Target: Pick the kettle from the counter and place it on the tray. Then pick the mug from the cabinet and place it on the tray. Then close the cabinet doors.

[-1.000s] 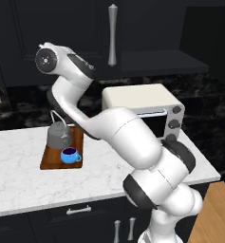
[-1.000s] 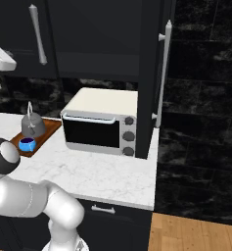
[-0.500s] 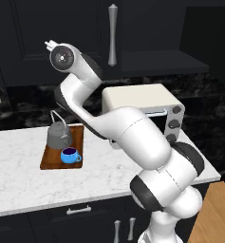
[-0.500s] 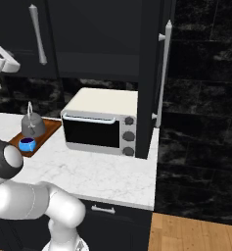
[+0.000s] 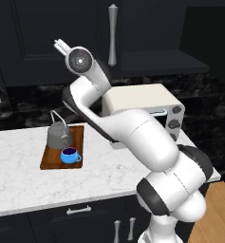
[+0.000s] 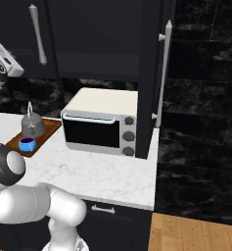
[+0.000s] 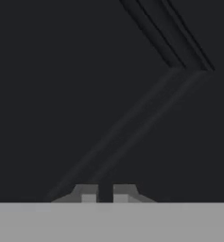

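**Claw Raised at Cabinet Door; Kettle and Mug on Tray**

The two-finger claw (image 7: 101, 194) faces a black panelled cabinet door (image 5: 33, 42), its light grey tips parted by a narrow slit and gripping nothing; the door's long silver handle (image 5: 113, 34) stands vertical. The squat dark grey metal kettle (image 5: 60, 135) sits upright on the flat brown wooden tray (image 5: 50, 160); its spout direction is hard to make out. The small bright blue mug (image 5: 70, 155) stands just before the kettle, handle towards the white toaster oven (image 5: 142, 102); the tray's long axis runs front to back on the white marble-look counter (image 5: 19, 171).
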### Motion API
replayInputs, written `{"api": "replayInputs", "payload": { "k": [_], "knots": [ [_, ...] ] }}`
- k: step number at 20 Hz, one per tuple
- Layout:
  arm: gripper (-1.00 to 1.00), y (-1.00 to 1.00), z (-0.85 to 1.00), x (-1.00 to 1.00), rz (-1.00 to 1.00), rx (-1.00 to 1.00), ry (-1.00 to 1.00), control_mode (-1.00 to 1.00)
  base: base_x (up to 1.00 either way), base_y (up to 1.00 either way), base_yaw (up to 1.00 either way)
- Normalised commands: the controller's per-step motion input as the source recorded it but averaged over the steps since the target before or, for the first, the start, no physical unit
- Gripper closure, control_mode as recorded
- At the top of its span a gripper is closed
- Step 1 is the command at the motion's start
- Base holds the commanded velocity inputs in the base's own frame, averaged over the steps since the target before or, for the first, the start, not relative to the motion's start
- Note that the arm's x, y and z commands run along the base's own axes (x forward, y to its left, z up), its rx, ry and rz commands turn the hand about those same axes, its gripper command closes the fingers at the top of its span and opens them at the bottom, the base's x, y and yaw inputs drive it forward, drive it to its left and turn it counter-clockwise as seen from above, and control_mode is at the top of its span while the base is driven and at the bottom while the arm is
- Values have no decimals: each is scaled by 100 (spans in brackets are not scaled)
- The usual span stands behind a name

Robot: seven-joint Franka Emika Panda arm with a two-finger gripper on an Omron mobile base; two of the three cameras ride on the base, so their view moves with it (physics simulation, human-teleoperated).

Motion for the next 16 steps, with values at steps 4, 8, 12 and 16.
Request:
{"api": "replayInputs", "payload": {
  "k": [4, 8, 12, 16],
  "knots": [
    [100, -98, -47, 70, 5, 31, -1, -100, 0, 0, 0],
    [100, -75, -40, 63, 1, 24, -1, -100, 0, 0, 0],
    [100, -37, 10, -40, 0, 6, -4, -100, 0, 0, 0],
    [100, -42, 23, -99, 0, 4, -2, -100, 0, 0, 0]
  ]
}}
